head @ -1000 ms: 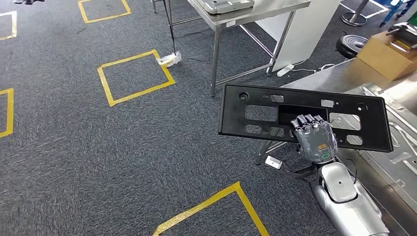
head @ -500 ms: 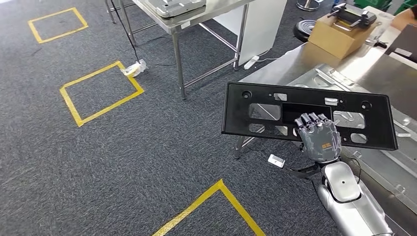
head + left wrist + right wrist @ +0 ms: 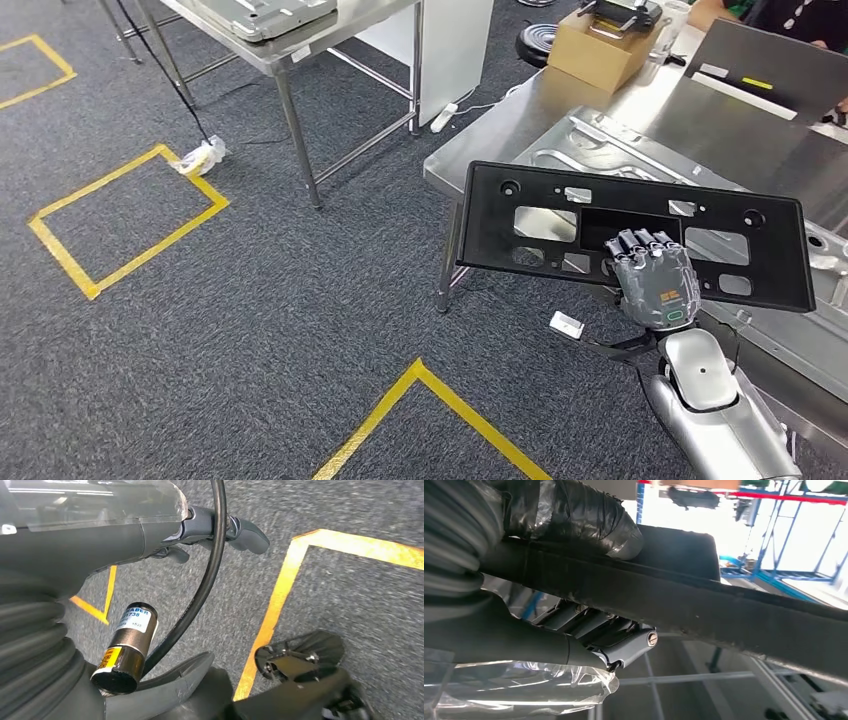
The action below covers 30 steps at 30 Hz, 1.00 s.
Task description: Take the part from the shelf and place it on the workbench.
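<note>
Head view, right hand (image 3: 655,287) gripping black part (image 3: 540,195) – beside steel workbench (image 3: 640,125)

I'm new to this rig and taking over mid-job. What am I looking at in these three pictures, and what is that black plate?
This is a two-armed humanoid robot. The wide picture is its head view, looking forward and down. Its right hand grips the lower edge of the black part, a flat panel with cut-out holes, held in the air over the edge of the steel workbench. A pressed metal sheet and a cardboard box lie on that bench; yellow tape squares mark the carpet. The right wrist view is close behind that hand and shows its fingers clamped on the part's dark edge. The left wrist view looks at the floor; the left hand holds nothing there.
</note>
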{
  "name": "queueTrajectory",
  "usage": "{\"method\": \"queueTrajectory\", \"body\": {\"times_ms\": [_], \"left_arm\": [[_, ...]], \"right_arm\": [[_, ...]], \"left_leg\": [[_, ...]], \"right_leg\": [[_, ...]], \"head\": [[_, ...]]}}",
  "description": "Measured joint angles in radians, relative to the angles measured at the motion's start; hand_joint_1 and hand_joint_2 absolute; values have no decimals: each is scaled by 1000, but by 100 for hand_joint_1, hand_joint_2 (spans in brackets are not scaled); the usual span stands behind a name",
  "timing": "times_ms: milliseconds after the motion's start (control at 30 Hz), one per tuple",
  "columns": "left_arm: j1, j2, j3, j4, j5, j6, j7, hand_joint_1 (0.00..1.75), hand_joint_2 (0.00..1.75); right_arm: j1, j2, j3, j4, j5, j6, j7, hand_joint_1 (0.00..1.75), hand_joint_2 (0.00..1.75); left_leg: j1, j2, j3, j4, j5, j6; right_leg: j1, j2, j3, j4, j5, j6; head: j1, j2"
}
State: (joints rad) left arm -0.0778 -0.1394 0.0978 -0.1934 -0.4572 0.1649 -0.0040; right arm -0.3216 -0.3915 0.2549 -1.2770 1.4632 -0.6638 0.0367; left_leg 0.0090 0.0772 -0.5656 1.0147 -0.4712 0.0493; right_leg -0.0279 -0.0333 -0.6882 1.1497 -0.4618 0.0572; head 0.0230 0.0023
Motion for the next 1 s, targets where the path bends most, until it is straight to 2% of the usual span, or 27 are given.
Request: {"method": "queueTrajectory", "body": {"times_ms": [67, 100, 167, 200, 233, 267, 300, 333, 367, 400, 433, 467, 500, 533, 567, 600, 633, 667, 700, 733, 767, 833, 867, 900, 933, 967, 1000], "left_arm": [[-2, -3, 0, 0, 1, 2, 1, 0, 175], [-2, -4, 1, 0, 1, 3, 1, 0, 175], [-4, -6, 1, 0, 1, 5, 1, 0, 175], [-4, -6, 1, 0, 1, 6, 1, 0, 175], [-3, -7, 1, 0, 1, 7, 1, 0, 175], [-3, -7, 1, 0, 1, 8, 1, 0, 175], [-1, -7, 2, 0, 1, 9, 1, 0, 175], [0, -7, 2, 0, 1, 10, 1, 0, 175], [2, -7, 2, 0, 1, 11, 1, 0, 175], [4, -7, 2, 0, 0, 12, 1, 0, 175], [6, -7, 2, 0, 0, 13, 1, 0, 175], [6, -7, 3, 0, 0, 14, 1, 0, 175], [7, -7, 3, 0, 0, 14, 1, 0, 175], [7, -7, 4, 0, 0, 13, 1, 0, 175], [8, -7, 4, 0, 0, 13, 1, 0, 175], [7, -7, 5, 0, -1, 13, 1, 0, 175], [6, -8, 6, 0, -2, 13, 0, 0, 175], [5, -9, 7, 0, -3, 13, 0, 0, 175], [4, -11, 7, 0, -4, 13, -1, 0, 175], [4, -12, 7, 0, -4, 14, -2, 0, 175], [4, -13, 8, 0, -4, 14, -2, 0, 175], [4, -13, 8, 0, -5, 15, -3, 0, 175], [4, -14, 9, 0, -5, 15, -4, 0, 175], [4, -14, 9, 0, -5, 15, -4, 0, 175], [4, -14, 10, 0, -6, 15, -4, 0, 175], [4, -15, 10, 0, -6, 16, -4, 0, 175], [4, -16, 10, 0, -6, 16, -4, 0, 175]], "right_arm": [[-3, 0, -3, 1, -5, 0, -4, 173, 175], [-3, 0, -4, 2, -7, 0, -5, 173, 175], [-3, 0, -5, 5, -7, 0, -8, 173, 175], [-2, 0, -6, 6, -7, 0, -9, 173, 175], [-2, 0, -7, 7, -7, 0, -9, 173, 175], [-3, 1, -8, 7, -7, 0, -10, 173, 175], [-4, 3, -8, 8, -7, 0, -10, 173, 175], [-5, 5, -8, 8, -7, 0, -10, 173, 175], [-4, 8, -8, 10, -6, 1, -11, 173, 175], [-3, 10, -8, 12, -6, 1, -11, 173, 175], [-2, 11, -8, 13, -6, 1, -11, 173, 175], [-2, 12, -8, 15, -6, 1, -11, 173, 175], [-2, 13, -8, 15, -5, 1, -12, 173, 175], [-2, 14, -8, 16, -5, 1, -12, 173, 175], [-3, 15, -8, 16, -5, 2, -12, 173, 175], [-3, 17, -8, 17, -5, 2, -12, 173, 175], [-2, 18, -8, 18, -4, 2, -12, 173, 175], [0, 18, -8, 18, -4, 2, -12, 173, 175], [3, 18, -9, 18, -4, 2, -13, 173, 175], [4, 17, -10, 18, -3, 3, -13, 173, 175], [3, 16, -11, 18, -3, 3, -13, 173, 175], [-1, 17, -13, 18, -3, 4, -13, 173, 175], [-1, 19, -13, 19, -3, 4, -14, 173, 175], [0, 20, -13, 20, -2, 5, -14, 173, 175], [2, 21, -13, 20, -1, 5, -14, 173, 175], [3, 21, -13, 21, -1, 6, -14, 173, 175], [3, 21, -13, 21, -1, 6, -14, 173, 175]], "left_leg": [[-5, 21, 7, 4, -10, -11], [-7, 30, 10, 4, -14, -17], [-9, 49, 18, 1, -20, -29], [-7, 43, 21, 6, -28, -35], [-5, 25, 17, 25, -42, -40], [-2, -3, 0, 66, -67, -44], [1, -37, -28, 126, -98, -45], [2, -56, -64, 196, -128, -46], [2, -67, -98, 258, -148, -46], [2, -71, -120, 290, -149, -45], [2, -73, -123, 283, -128, -43], [2, -80, -109, 240, -91, -39], [2, -100, -84, 170, -48, -33], [3, -131, -59, 105, -17, -26], [4, -155, -40, 57, 2, -22], [3, -173, -29, 31, 9, -20], [1, -173, -26, 25, 7, -19], [0, -160, -22, 20, 9, -18], [0, -146, -18, 13, 12, -14], [2, -131, -12, 4, 15, -9], [4, -115, -6, -4, 18, -3], [5, -85, 0, -12, 18, 3], [4, -70, 1, -11, 16, 3], [4, -55, 3, -10, 12, 3], [4, -40, 5, -9, 9, 1], [5, -25, 8, -7, 4, -1], [5, -12, 12, -4, -2, -5]], "right_leg": [[8, -32, 55, -107, 35, -12], [12, -36, 61, -122, 33, -19], [15, -11, 61, -123, 33, -35], [13, 1, 64, -126, 33, -42], [11, 11, 68, -129, 34, -49], [8, 22, 72, -132, 35, -57], [8, 33, 73, -133, 34, -62], [9, 45, 73, -132, 34, -65], [11, 59, 73, -131, 33, -68], [13, 74, 73, -129, 32, -69], [14, 89, 73, -127, 30, -69], [15, 105, 73, -124, 29, -69], [15, 120, 73, -122, 28, -68], [16, 133, 71, -119, 26, -65], [15, 147, 68, -117, 26, -60], [12, 160, 64, -116, 26, -54], [9, 173, 60, -116, 28, -46], [5, 188, 57, -119, 31, -37], [3, 187, 56, -118, 31, -31], [6, 168, 51, -108, 23, -25], [8, 136, 37, -79, 6, -21], [9, 65, -17, 31, -48, -14], [7, 50, -48, 90, -70, -9], [3, 42, -68, 127, -77, -6], [-1, 37, -71, 129, -65, -2], [-4, 28, -52, 90, -36, 1], [-6, 11, -17, 22, -1, 2]], "head": [[0, 0], [0, 0], [-1, 0], [-1, 0], [-1, 0], [-2, 0], [-2, 0], [-2, 0], [-2, 0], [-2, 0], [-2, 0], [-2, 0], [-2, 0], [-2, 0], [-2, 0], [-2, 0], [-2, 0], [-2, 0], [-2, 0], [0, 0], [3, 0], [7, 0], [7, 0], [7, 0], [7, 0], [7, 0], [7, 0]]}}
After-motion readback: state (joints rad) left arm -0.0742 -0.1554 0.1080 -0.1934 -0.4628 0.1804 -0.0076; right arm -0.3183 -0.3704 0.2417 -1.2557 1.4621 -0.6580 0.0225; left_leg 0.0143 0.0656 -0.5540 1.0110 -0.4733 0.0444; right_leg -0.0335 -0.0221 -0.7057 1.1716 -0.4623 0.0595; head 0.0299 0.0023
